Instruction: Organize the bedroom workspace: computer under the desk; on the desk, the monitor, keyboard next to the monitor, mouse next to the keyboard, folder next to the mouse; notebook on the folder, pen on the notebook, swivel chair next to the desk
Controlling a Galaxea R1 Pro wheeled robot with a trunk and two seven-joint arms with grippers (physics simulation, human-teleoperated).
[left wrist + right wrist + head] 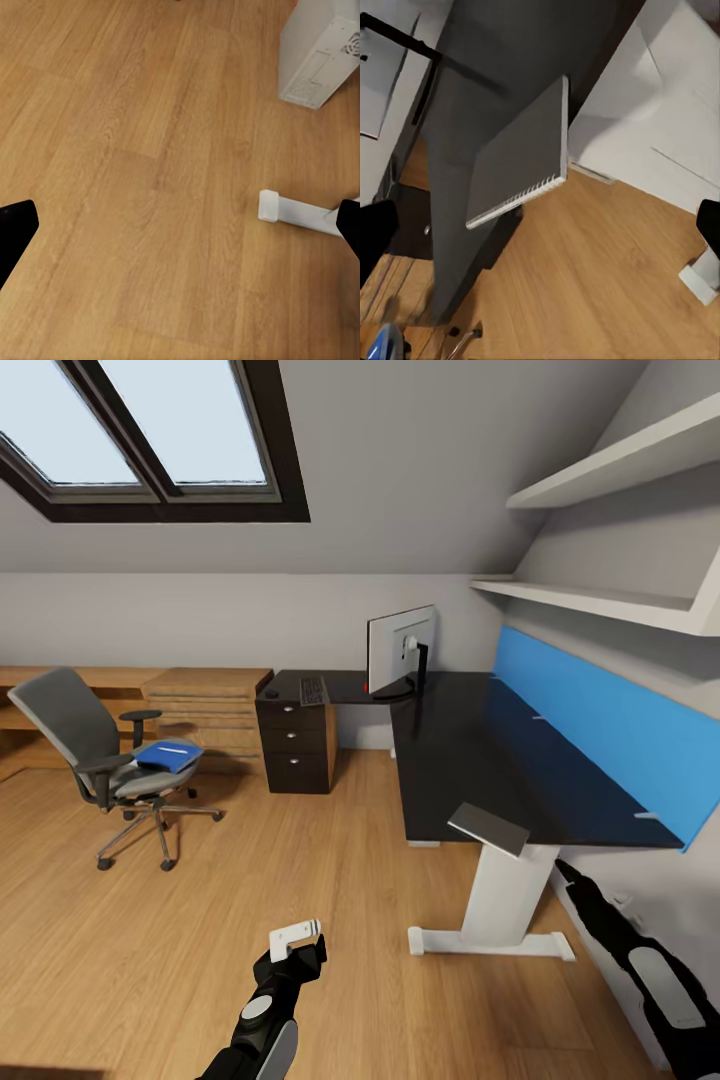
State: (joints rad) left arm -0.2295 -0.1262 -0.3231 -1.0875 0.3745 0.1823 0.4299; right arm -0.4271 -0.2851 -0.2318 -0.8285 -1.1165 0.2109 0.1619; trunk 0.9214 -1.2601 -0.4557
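The notebook (489,829) overhangs the desk (480,760) edge; left pincer (297,940) released, right unclear.

Attic room: skylight (150,435) at 11 o'clock, white shelves (600,530) at 2, wooden counter (190,705) at 10, oak floor (300,880) throughout.

No text, label, brand, number or sign can be read in any of the views. The back of the monitor (400,645) is plain silver-grey, the keys of the keyboard (313,690) are too small to make out, the blue folder (168,754) on the swivel chair (110,765) bears no lettering that shows, and the cover of the spiral-bound notebook (521,154) is bare grey. The computer (319,51) shows only vents and panel lines.
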